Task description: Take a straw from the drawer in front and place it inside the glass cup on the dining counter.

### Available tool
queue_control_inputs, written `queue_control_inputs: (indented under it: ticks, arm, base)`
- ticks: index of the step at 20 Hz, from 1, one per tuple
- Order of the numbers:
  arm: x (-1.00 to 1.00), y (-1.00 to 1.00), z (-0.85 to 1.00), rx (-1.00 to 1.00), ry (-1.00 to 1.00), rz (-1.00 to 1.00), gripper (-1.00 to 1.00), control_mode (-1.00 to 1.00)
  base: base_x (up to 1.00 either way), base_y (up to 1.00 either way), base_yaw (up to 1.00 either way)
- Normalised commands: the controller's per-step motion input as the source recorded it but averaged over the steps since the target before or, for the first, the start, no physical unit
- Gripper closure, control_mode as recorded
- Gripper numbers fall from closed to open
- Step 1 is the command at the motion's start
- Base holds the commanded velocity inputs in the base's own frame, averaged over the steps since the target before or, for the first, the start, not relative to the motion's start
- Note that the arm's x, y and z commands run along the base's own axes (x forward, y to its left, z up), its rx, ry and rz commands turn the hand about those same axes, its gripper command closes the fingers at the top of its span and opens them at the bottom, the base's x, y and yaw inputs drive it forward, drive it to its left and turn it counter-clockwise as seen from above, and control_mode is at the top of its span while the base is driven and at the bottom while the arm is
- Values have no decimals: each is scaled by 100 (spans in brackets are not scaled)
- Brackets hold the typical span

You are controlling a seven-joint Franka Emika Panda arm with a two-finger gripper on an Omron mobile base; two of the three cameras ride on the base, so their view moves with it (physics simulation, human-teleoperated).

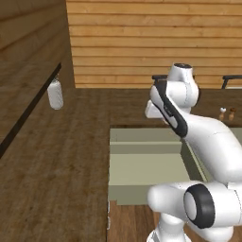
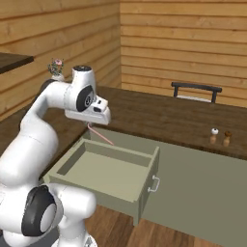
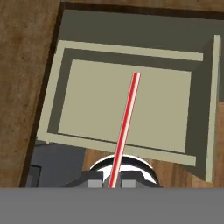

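The sage-green drawer (image 2: 144, 190) stands pulled open under the dining counter (image 2: 159, 118), its pale floor (image 3: 87, 105) bare. My gripper (image 2: 89, 124) hangs above the drawer's back left part, shut on the upper end of the straw (image 2: 102, 135). The reddish-pink straw (image 3: 127, 118) slants down from the fingertips over the drawer floor without touching it. In the left base view the arm hides the hand above the drawer (image 1: 142, 163). A whitish translucent glass cup (image 1: 55, 94) stands far off to the left on the dark wood counter (image 1: 61, 156).
Two small shakers (image 2: 220, 137) stand on the counter to the right, also seen as shakers (image 1: 227, 113). A dark chair (image 2: 195, 90) sits behind the counter. A small flower vase (image 2: 56, 69) stands at the far left. Wood-plank walls close the back.
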Motion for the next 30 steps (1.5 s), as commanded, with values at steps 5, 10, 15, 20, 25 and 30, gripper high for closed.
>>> queue_control_inputs:
  ticks: [5,10,15,20,25,30]
  arm:
    - [-48,-1,54,-1,0,-8,100,-100]
    - [-47,-9,12,0,-4,-4,100,100]
    - [0,0,0,0,0,0,100,100]
    - [0,0,0,0,0,0,100,100]
    - [0,0,0,0,0,0,100,100]
    - [0,0,0,0,0,0,100,100]
  base:
    - [0,0,0]
    - [-16,-5,-1]
    - [-97,-41,-13]
    - [-98,-81,-26]
    - [-19,-100,-16]
    - [17,-100,-1]
